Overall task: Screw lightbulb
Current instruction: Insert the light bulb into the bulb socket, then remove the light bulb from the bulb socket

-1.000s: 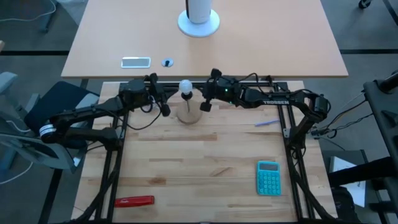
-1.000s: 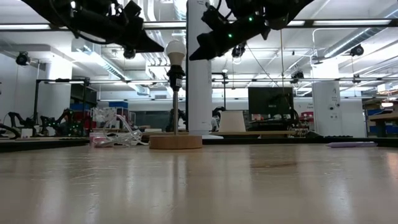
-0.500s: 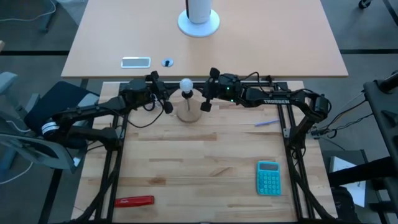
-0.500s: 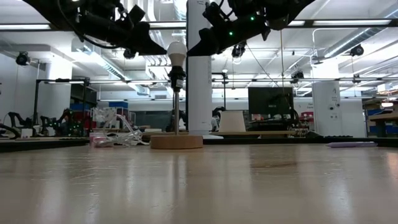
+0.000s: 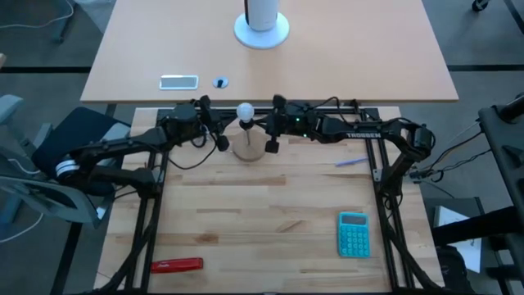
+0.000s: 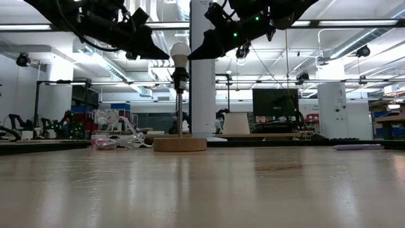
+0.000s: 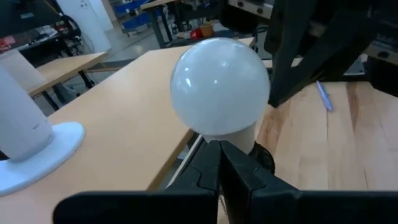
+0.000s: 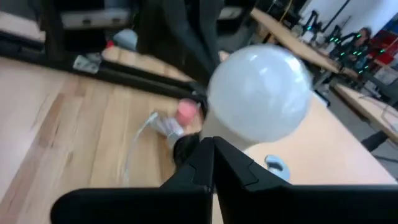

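Left tool (image 5: pixel 219 141) is clenched, nothing in it, parked just beside the lightbulb (image 5: pixel 244 111) on its left side. Right tool (image 5: pixel 271 142) is likewise clenched and empty, just beside the bulb on the opposite side. Both sit up at bulb height, well above the desk (image 5: pixel 270 213). Can't tell from any view whether either tip actually touches the glass.

Lightbulb stands upright on top of a thin post rising from a round wooden base (image 6: pixel 180 144), near the far edge of the desk, between the two arms. Low view: white globe (image 6: pixel 180 53) up, dark collar under it, post straight, base flat on the wood. Left wrist view: globe (image 7: pixel 219 86) fills the frame right ahead of the closed fingers (image 7: pixel 214 168). Right wrist view: same thing, globe (image 8: pixel 261 92) directly past its shut fingers (image 8: pixel 211 165).

Elsewhere on the desk: teal calculator (image 5: pixel 354 233) on the right near side, red tool (image 5: pixel 178 265) at the near left corner, a pen (image 5: pixel 350 162) right of the base. Coiled clear cord (image 6: pixel 120 139) lies left of the base in the low view. Second desk (image 5: pixel 344 57) behind carries a white round-footed column (image 5: pixel 262 24) and a phone (image 5: pixel 178 81).
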Motion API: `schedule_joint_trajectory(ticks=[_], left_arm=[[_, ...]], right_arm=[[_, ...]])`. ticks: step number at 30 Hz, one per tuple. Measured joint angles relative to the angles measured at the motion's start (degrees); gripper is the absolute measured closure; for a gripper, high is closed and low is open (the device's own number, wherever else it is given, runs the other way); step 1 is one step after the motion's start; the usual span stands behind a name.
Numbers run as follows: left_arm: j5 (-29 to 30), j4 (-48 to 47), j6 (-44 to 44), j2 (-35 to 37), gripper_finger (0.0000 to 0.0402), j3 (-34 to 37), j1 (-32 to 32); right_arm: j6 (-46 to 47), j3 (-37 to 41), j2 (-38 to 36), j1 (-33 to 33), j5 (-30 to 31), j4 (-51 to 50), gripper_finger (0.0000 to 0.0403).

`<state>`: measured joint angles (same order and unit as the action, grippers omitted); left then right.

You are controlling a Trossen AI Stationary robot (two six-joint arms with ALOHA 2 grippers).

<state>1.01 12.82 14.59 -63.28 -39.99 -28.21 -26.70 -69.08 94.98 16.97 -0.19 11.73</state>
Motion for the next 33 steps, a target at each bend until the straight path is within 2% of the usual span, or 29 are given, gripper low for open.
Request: schedule_joint_trajectory(ticks=[3, 7, 9, 14, 25, 33], left_arm=[[4.11, -0.11, 2.28, 1.05, 0.0401, 0.00, 0.02], [16.22, 0.63, 8.14, 1.41, 0.0401, 0.00, -0.43], [18.00, 1.43, 9.46, 0.99, 0.0401, -0.30, -1.18], [11.13, 4.64, 9.13, -1.00, 0.0401, -0.46, -2.14], [6.03, 7.61, 9.80, -2.67, 0.0401, -0.46, -2.19], [-0.86, 7.72, 10.41, -2.76, 0.0401, -0.47, -2.29]], right_arm=[[0.03, 0.00, 0.00, -0.04, 0.01, -0.68, 0.0403], [0.26, 0.00, 0.00, -0.02, 0.53, 0.25, 0.0403], [0.44, 0.00, 0.00, 0.00, 1.57, 0.99, 0.0403], [0.22, 0.00, 0.00, -0.13, 1.40, 3.64, 0.0403], [1.59, 0.00, 0.00, -0.13, 1.44, 4.85, 0.0403], [2.66, 0.00, 0.00, -0.11, 1.47, 5.03, 0.0403]])
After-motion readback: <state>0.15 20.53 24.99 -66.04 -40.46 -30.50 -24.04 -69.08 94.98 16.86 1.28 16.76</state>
